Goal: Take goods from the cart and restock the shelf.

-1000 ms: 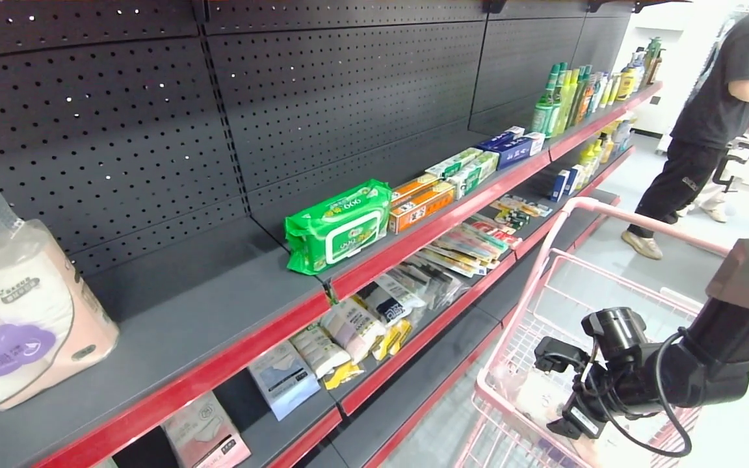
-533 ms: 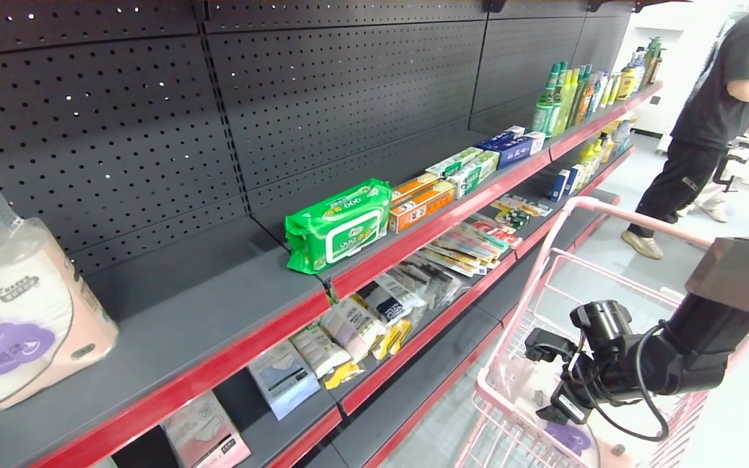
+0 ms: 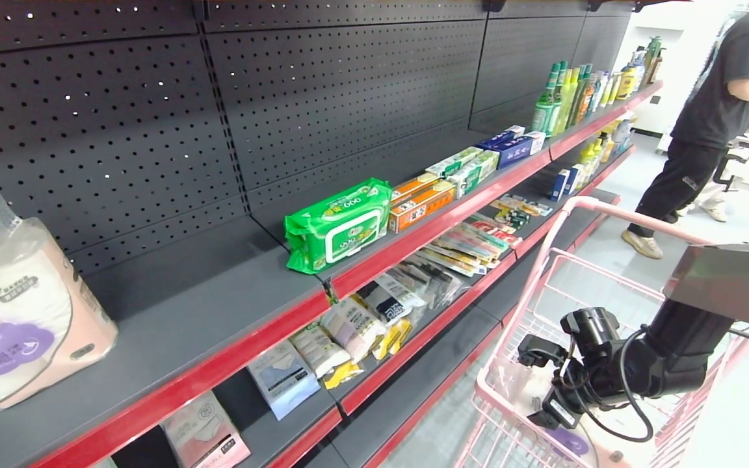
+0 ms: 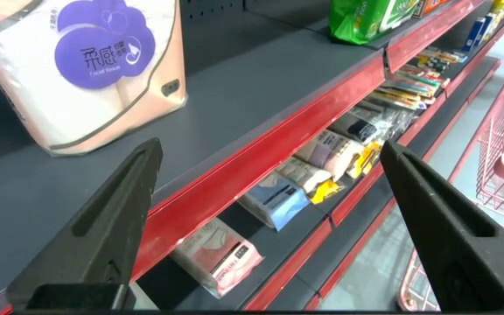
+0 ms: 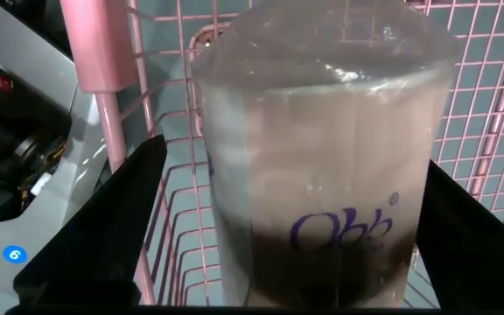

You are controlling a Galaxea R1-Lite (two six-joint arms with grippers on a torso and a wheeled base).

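A plastic-wrapped pink toilet paper pack (image 5: 322, 149) lies in the pink cart (image 3: 547, 257), its front with the purple logo partly showing in the head view (image 3: 576, 445). My right gripper (image 5: 294, 162) is down inside the cart, open, with one finger on each side of the pack and close to its sides. A matching toilet paper pack (image 3: 17, 312) sits on the grey shelf (image 3: 186, 325) at the far left. My left gripper (image 4: 269, 149) hovers open in front of that shelf, beside the shelved pack (image 4: 103, 61), with nothing between its fingers.
A green wipes pack (image 3: 339, 224) and rows of boxes (image 3: 423, 198) lie further along the shelf, with bare shelf between wipes and toilet paper. The lower shelves hold packets (image 3: 348, 328). The cart's pink wire walls (image 5: 103, 61) hem in the right gripper.
The right arm has sunk lower into the cart and shifted left, nearer the pack. The left side and the shelf goods are unchanged.
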